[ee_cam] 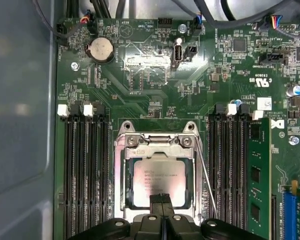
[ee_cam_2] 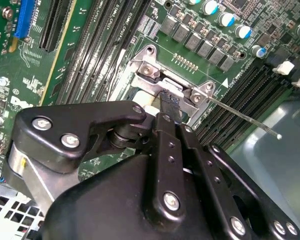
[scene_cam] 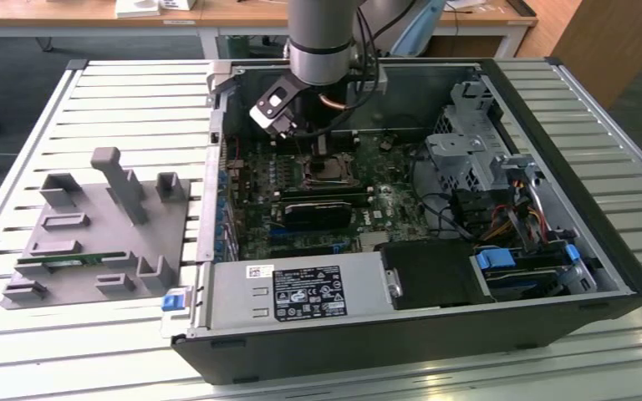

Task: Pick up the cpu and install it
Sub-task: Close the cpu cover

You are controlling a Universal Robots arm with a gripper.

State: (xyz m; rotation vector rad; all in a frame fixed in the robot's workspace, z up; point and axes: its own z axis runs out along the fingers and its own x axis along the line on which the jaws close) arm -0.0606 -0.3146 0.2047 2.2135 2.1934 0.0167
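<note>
Now the claw [ee_cam: 161, 200] is hanging straight over the socket [ee_cam: 155, 142]. Its two fingers [ee_cam: 156, 205] are pressing together with no gap that I can see, so it is closed and is carrying nothing.

In the first wrist view the tips are sitting over the middle of one edge of the cpu [ee_cam: 157, 175]. The cpu is lying flat inside the socket, shiny side up, and most of it is spreading away from the tips toward the round battery [ee_cam: 99, 50]. It is nearly square, so no long axis is mattering. Whether the tips are touching the metal or only hovering just above it, I cannot tell.

In the second wrist view the claw's own body is hiding most of the socket. The thin lever [ee_cam: 206, 180] is running beside the socket, and it is looking unhooked to me.

Farther off, the case [scene_cam: 588, 251] is lying open on the tabletop [scene_cam: 131, 109]. The grey tray [scene_cam: 87, 242] is sitting beside it, on the exterior view's left.
</note>
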